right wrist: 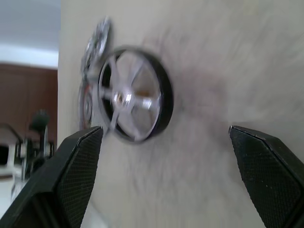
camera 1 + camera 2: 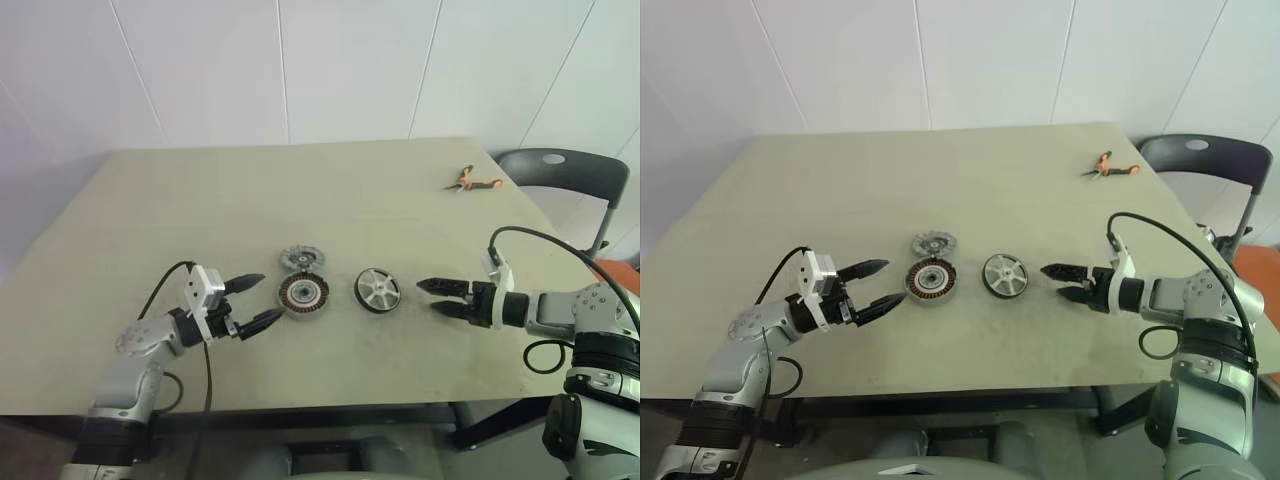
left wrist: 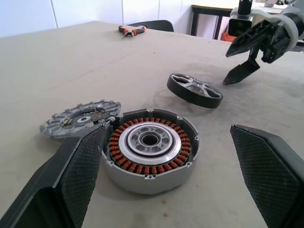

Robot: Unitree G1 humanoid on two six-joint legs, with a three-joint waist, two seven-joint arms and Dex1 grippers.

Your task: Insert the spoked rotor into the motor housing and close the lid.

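the motor housing [image 3: 149,156] is silver-grey with a reddish-copper ring of windings. the spoked rotor [image 2: 377,290] is a black ring with silver spokes. the lid [image 2: 302,259] is grey and ribbed. the table [image 2: 300,190] is pale beige. orange-handled pliers [image 2: 470,181] lie on it.

A pale beige desk [image 2: 250,190] stands against a white panelled wall [image 2: 350,70] with thin seams. A dark grey chair [image 2: 560,175] sits at its far right corner. Orange-handled pliers [image 2: 470,181] lie near that corner, under soft, even light
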